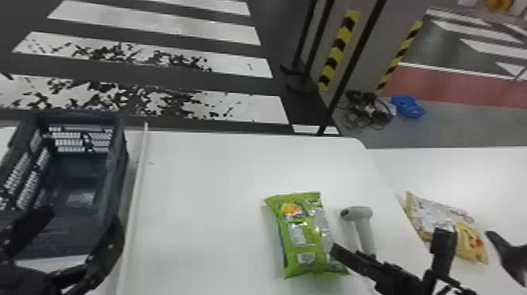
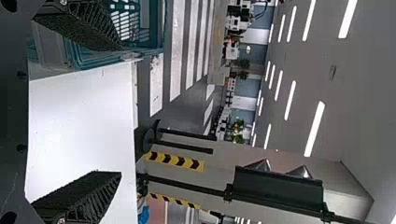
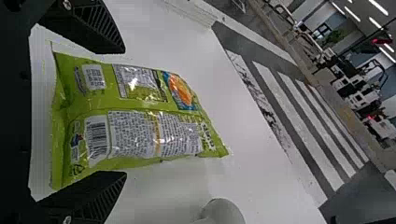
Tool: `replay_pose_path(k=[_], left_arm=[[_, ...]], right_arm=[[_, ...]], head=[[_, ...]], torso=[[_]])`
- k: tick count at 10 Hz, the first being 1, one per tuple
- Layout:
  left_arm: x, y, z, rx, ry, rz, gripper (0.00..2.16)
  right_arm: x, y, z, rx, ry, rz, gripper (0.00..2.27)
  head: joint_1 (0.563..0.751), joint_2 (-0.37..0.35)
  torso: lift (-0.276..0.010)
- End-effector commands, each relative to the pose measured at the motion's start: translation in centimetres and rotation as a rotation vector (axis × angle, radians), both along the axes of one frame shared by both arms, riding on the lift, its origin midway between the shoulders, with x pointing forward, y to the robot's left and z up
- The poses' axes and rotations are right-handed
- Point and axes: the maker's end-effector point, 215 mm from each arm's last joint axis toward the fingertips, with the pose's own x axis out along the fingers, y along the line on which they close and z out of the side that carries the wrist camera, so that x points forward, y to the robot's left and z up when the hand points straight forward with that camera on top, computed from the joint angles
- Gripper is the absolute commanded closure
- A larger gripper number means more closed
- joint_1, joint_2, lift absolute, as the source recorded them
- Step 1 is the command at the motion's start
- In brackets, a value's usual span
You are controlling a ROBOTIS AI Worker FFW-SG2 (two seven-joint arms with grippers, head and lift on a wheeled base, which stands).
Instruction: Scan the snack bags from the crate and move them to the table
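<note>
Taking the head view as a dial with twelve at the far side, the tabletop [image 1: 204, 188] fills the middle. At nine stands the crate [image 1: 118, 166]. The left tool [image 1: 81, 219] is at eight, over the crate's near part, fingers spread, holding nothing. The right tool [image 3: 124, 112] is at four, released, its fingers parted with the green bag [image 1: 300, 235] framed between them in its wrist view. That bag lies at five on the tabletop, a barcode facing up. At four, past the tabletop's edge, lies the yellow bag [image 1: 443, 223]. The scanner [image 1: 363, 225] rests just beside the green bag, at its three o'clock.

Step in hand, as judged: dealing with the green bag's scan. The next move calls for either closing on the bag or taking up the scanner, keeping the barcode unobstructed; a pinch on loose film could crease the code.
</note>
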Motion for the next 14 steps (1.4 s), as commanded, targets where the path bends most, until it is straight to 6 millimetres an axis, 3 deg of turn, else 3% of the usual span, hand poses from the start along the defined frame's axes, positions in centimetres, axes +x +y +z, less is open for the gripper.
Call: replay_pose_path(k=[1,3,6,10,11,12,13,14], left_arm=[[0.0,-0.1,-0.2,0.000,0.003,-0.003,0.04],[0.0,-0.2,-0.2,0.000,0.003,-0.003,0.04],[-0.3,0.0,-1.4,0.006,0.024,-0.001,0.04],[0.1,0.0,-2.3,0.006,0.035,0.000,0.04],[0.2,0.0,-2.4,0.005,0.035,-0.001,0.04],[0.4,-0.1,-2.6,0.004,0.038,-0.001,0.04],[0.6,-0.1,-2.8,0.003,0.038,-0.001,0.04],[0.9,0.0,-2.9,0.002,0.039,0.001,0.04]], right_arm=[[-0.4,-0.2,0.3,0.077,0.051,0.016,0.06],[0.9,-1.1,0.0,0.115,0.047,0.074,0.06],[2.4,0.2,-2.7,0.128,0.052,0.119,0.06],[3.2,1.7,-4.0,0.087,0.049,0.175,0.06],[3.0,2.1,-4.6,0.068,0.071,0.203,0.15],[2.7,2.7,-5.7,0.038,0.103,0.231,0.62],[2.0,3.3,-6.8,0.022,0.155,0.251,1.29],[1.6,3.5,-7.5,0.011,0.185,0.263,1.71]], head=[[0.695,-0.276],[0.695,-0.277],[0.695,-0.278],[0.695,-0.246],[0.695,-0.245],[0.695,-0.237],[0.695,-0.234],[0.695,-0.225]], torso=[[-0.095],[-0.095],[-0.095],[-0.095],[-0.095],[-0.095],[-0.095],[-0.095]])
